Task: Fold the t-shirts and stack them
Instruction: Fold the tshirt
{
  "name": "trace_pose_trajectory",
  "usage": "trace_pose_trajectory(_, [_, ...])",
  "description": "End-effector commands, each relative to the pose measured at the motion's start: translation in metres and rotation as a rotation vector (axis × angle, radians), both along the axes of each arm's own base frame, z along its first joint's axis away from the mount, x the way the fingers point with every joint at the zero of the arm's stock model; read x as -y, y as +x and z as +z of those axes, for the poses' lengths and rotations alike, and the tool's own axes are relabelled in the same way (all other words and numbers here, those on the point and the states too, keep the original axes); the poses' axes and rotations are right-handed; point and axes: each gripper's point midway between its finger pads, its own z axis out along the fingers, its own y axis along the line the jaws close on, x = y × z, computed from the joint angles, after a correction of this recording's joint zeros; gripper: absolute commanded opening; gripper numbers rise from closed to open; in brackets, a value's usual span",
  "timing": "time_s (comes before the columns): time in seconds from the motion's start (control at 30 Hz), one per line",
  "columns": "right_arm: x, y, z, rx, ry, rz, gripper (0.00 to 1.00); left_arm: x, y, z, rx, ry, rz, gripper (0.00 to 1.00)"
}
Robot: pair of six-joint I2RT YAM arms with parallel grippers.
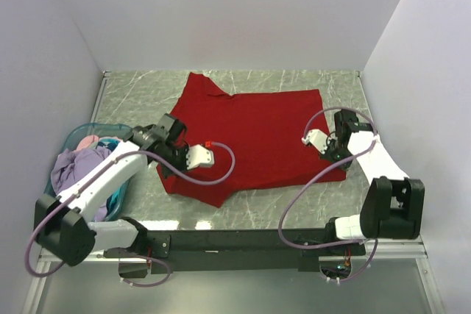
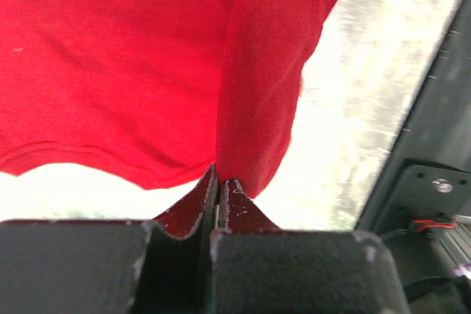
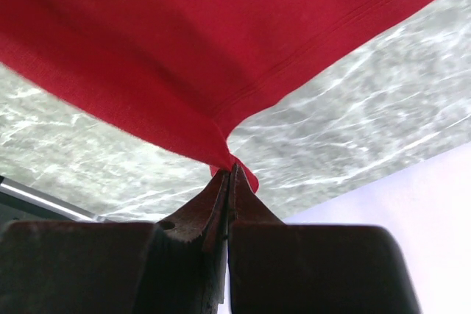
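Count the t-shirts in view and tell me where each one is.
4: red t-shirt spread on the table; lavender t-shirt, pink t-shirt, teal-blue t-shirt heaped in the basket, left. More may lie hidden.

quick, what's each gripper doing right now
Left gripper: shut on the red t-shirt, pinching its edge.
Right gripper: shut on the red t-shirt, pinching a corner.
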Motion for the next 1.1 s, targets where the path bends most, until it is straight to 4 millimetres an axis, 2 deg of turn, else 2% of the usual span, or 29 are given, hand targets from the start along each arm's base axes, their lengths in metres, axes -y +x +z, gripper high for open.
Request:
trace_pose_trajectory(0.0, [0.003, 0.029, 0.015, 0.054, 0.003, -0.004, 0.0, 0.009, 0.032, 0.019, 0.074, -0.049, -0.025, 0.0])
trace_pose_trajectory(0.2, [0.006, 0.054, 0.014, 0.05, -0.004, -0.002, 0.0, 0.002, 0.066, 0.017, 0.1, -0.032, -0.008, 0.0])
trace_pose_trajectory(0.5, [0.007, 0.074, 0.004, 0.029, -0.002, -0.01, 0.0, 0.003, 0.109, 0.013, 0.105, -0.006, -0.009, 0.01])
trace_pose_trajectory(0.93, [0.01, 0.095, -0.006, 0.017, -0.005, -0.021, 0.0, 0.003, 0.143, -0.006, 0.087, 0.031, -0.01, 0.01])
trace_pose_trajectory(1.07, [0.011, 0.097, -0.011, 0.0, 0.002, -0.031, 0.0, 0.004, 0.153, -0.006, 0.097, 0.034, -0.011, 0.01])
